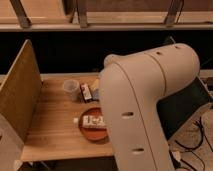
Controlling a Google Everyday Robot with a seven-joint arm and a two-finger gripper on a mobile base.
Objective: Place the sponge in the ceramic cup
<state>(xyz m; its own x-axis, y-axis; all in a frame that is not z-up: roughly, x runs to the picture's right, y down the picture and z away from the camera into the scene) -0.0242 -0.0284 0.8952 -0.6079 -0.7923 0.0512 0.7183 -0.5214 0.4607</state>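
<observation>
Camera view from above and to one side of a pale wooden bench (52,127). A large white robot arm (145,105) fills the right half of the scene and covers the bench's right end. The gripper is hidden somewhere behind or below that arm, so it cannot be told whether its jaws are open or closed, nor how near they are to anything.

Toward the back of the bench stands the ceramic cup (70,89), small, pale and upright. Just to its right lies a dark red small item (86,92). Beside that, the blue-grey sponge (95,93) lies flat on the bench, outside the cup, its right part cut off by the arm's edge.

Nearer the front sits a red-orange plate (89,134) carrying a white-capped bottle (93,120). A tall wooden panel (20,95) walls the bench's left side.
</observation>
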